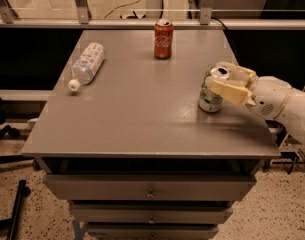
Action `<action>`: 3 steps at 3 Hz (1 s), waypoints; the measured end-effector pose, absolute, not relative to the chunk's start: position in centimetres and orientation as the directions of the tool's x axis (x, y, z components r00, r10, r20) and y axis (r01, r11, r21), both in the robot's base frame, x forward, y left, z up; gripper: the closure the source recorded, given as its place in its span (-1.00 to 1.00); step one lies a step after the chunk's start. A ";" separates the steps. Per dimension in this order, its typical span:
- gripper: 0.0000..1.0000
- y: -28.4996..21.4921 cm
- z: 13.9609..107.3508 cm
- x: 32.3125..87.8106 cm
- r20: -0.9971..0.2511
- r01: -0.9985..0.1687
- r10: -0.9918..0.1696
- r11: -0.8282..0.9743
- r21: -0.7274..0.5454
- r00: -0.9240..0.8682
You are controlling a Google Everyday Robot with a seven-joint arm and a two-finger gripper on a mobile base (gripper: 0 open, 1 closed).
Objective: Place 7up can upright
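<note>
Grey table [142, 114] on speckled floor [287, 214], gripper [218, 79] at right edge, jaws opening around upright 7up can [209, 101]

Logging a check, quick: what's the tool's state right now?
Tool: opening around the upright 7up can, right side of the table.

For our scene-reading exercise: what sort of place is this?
Probably a robotics lab or workshop: a grey drawer cabinet on speckled flooring, a loose cable behind, and the gripper near the cabinet's right edge, opening around the 7up can.
</note>
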State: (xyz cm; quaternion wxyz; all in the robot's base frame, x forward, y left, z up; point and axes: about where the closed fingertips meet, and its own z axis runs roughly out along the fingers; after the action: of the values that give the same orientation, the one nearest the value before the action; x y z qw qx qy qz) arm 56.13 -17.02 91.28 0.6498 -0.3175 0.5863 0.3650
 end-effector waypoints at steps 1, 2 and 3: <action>-0.74 -16.8 91.4 56.1 -0.994 -0.849 0.102 0.528 0.014 0.047; -1.00 -16.5 91.5 56.2 -0.994 -0.851 0.103 0.524 0.013 0.048; -1.00 -16.5 91.5 56.2 -0.994 -0.852 0.103 0.524 0.013 0.048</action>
State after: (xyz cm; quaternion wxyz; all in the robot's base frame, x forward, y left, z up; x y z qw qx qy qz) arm 56.16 -16.47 91.50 0.6491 -0.3207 0.5838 0.3675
